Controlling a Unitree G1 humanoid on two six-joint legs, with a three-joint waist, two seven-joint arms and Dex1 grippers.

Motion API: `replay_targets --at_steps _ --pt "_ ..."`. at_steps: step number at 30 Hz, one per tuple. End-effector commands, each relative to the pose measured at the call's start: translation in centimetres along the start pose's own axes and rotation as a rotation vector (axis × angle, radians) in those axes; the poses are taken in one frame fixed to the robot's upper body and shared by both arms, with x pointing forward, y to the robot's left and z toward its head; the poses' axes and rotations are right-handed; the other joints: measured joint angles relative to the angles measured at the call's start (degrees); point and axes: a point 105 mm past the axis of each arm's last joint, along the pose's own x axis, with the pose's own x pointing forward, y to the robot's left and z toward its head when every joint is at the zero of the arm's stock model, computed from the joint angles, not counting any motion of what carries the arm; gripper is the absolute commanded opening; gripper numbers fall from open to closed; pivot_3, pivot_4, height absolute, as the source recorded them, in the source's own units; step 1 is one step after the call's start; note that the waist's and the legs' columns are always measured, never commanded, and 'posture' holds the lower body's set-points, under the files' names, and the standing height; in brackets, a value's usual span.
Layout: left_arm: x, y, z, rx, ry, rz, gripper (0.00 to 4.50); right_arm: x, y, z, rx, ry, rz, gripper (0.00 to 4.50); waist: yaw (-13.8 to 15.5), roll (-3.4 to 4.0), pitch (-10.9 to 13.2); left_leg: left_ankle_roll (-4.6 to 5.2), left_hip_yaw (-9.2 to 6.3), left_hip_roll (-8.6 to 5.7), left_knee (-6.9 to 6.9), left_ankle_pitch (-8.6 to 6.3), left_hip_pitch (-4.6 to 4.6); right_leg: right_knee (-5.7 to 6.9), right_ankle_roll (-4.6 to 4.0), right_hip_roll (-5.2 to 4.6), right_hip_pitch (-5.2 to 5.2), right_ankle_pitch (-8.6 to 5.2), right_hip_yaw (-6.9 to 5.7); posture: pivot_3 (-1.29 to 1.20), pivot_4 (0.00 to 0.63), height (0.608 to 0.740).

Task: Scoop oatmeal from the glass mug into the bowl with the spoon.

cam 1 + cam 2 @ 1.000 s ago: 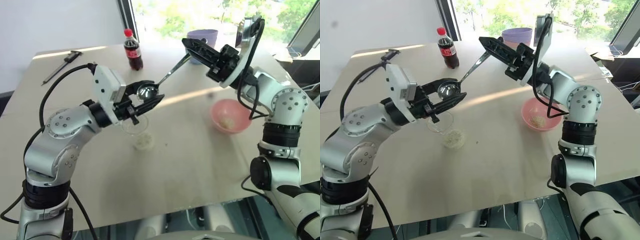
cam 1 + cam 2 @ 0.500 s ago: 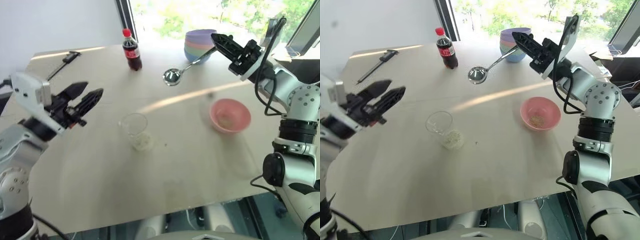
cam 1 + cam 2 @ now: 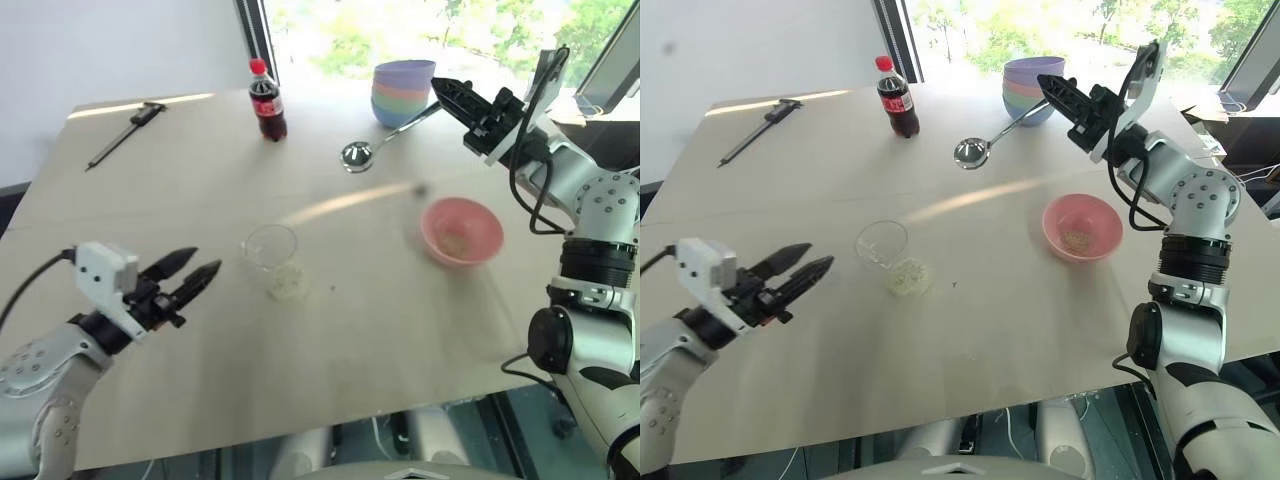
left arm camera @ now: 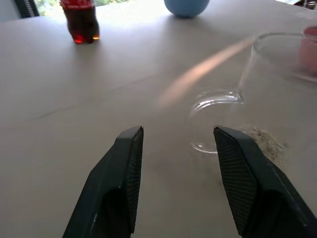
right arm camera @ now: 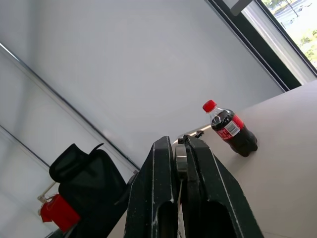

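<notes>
Beige tabletop (image 3: 970, 330) was noted with the glass mug (image 3: 881, 243) upright, oatmeal (image 3: 906, 277) inside it. The spoon (image 3: 992, 139), rigid and slippery, was pinched at its handle end by the right gripper (image 3: 1052, 88); the left gripper (image 3: 803, 265) was spread and empty. The mug was judged fragile, best gripped across its walls.

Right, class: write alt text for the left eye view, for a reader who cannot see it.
The right hand holds a silver spoon by its handle above a pale table, beyond a pink bowl containing some oatmeal. Nearer, the left hand hangs open beside a glass mug, with oat flakes inside it.
</notes>
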Motion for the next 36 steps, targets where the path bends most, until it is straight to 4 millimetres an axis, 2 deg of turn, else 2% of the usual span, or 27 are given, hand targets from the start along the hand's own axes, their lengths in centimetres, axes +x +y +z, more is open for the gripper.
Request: replay_targets --at_steps 1,7,12,20,28,32,34,35,36 --pt "1.1 0.5 -0.2 0.063 -0.017 -0.042 2.31 0.3 1.7 1.6 -0.048 -0.039 0.053 0.00 0.0 0.02 0.0 0.00 0.02 0.02 0.00 0.00 0.01 0.00 0.00 0.01 0.00 0.00 0.00 0.00 0.150 0.740" --pt "3.2 1.1 -0.7 0.096 -0.030 -0.083 2.31 -0.1 2.0 2.2 -0.079 -0.042 0.047 0.00 0.0 0.01 0.0 0.00 0.07 0.03 0.00 0.00 -0.03 -0.05 0.00 0.00 -0.03 0.00 0.02 0.00 0.150 0.740" --pt "4.3 0.7 -0.8 0.088 -0.041 -0.118 2.31 -0.6 1.7 2.2 -0.106 -0.036 0.019 0.00 -0.1 0.02 0.0 0.00 0.08 0.07 -0.01 0.00 -0.05 -0.04 0.00 0.00 -0.08 0.00 0.09 0.00 0.150 0.740" --pt "5.7 0.2 -0.3 0.083 -0.072 -0.140 2.31 -1.2 1.4 2.3 -0.115 -0.044 -0.006 0.00 0.0 0.01 0.0 0.00 0.06 0.08 0.00 0.00 -0.06 -0.02 0.00 0.00 -0.08 0.01 0.15 0.00 0.150 0.740" --pt "6.3 0.3 -0.2 0.066 -0.080 -0.130 2.31 -1.2 1.4 2.2 -0.112 -0.047 -0.010 0.00 -0.1 0.01 0.0 0.01 0.07 0.09 0.00 0.00 -0.06 -0.02 0.00 0.00 -0.09 0.01 0.17 0.00 0.150 0.740" --pt "6.4 0.6 -0.2 0.064 -0.078 -0.127 1.26 -1.2 1.3 2.2 -0.114 -0.046 -0.012 0.00 -0.1 0.01 0.0 0.00 0.07 0.08 0.00 0.00 -0.05 -0.01 0.00 0.01 -0.09 0.01 0.15 0.00 0.150 0.740" --pt "6.5 0.6 -0.2 0.064 -0.080 -0.129 0.35 -1.3 1.3 2.1 -0.124 -0.043 -0.017 0.00 -0.1 0.01 0.0 0.01 0.07 0.08 0.00 0.00 -0.06 -0.02 0.00 0.01 -0.09 0.01 0.15 0.00 0.150 0.740" --pt "6.6 0.5 -0.2 0.063 -0.080 -0.131 0.10 -1.2 1.2 2.1 -0.127 -0.043 -0.019 0.00 0.0 0.01 0.0 0.00 0.07 0.08 0.00 0.00 -0.06 -0.02 0.00 0.01 -0.09 0.01 0.15 0.00 0.150 0.740" --pt "6.6 0.5 -0.2 0.063 -0.079 -0.133 0.10 -1.2 1.2 2.1 -0.130 -0.043 -0.021 0.00 0.0 0.01 0.0 0.00 0.07 0.08 0.00 0.00 -0.07 -0.03 0.00 0.01 -0.10 0.01 0.15 0.00 0.150 0.740"
